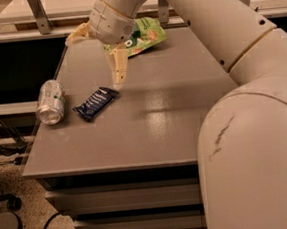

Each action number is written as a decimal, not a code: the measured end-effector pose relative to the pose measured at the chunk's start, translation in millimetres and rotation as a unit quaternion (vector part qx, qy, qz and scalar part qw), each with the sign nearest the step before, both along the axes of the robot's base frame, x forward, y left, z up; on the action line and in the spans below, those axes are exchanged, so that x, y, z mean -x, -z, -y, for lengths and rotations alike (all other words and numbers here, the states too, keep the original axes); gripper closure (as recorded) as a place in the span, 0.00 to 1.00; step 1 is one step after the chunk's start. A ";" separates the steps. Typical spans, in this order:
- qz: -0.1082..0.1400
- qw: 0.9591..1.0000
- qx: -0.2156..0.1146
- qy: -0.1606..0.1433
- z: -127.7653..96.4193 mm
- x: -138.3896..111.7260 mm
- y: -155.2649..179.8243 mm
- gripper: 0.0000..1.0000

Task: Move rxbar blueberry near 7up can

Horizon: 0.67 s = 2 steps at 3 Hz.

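Desk (158,115): plain glossy grey.
7up can (51,101): silver-grey, faint green markings, dull shiny end.
Rxbar blueberry (96,103), just right of can: dark navy, white lettering.
Chip bag (141,35), beyond can to right: green, pale print.
Pincer (93,62), above and right of can, fingers spread: cream-yellow.
Arm (216,25): white, dark scuff marks.
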<state>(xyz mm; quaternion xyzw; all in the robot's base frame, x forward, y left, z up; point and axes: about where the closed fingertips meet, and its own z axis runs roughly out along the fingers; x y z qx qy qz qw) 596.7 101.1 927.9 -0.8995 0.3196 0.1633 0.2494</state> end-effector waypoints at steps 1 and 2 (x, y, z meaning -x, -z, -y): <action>-0.001 1.000 -0.001 -0.004 -1.8 -0.6 0.2 0.00; 0.001 1.000 -0.002 -0.011 -4.2 -0.5 -0.1 0.00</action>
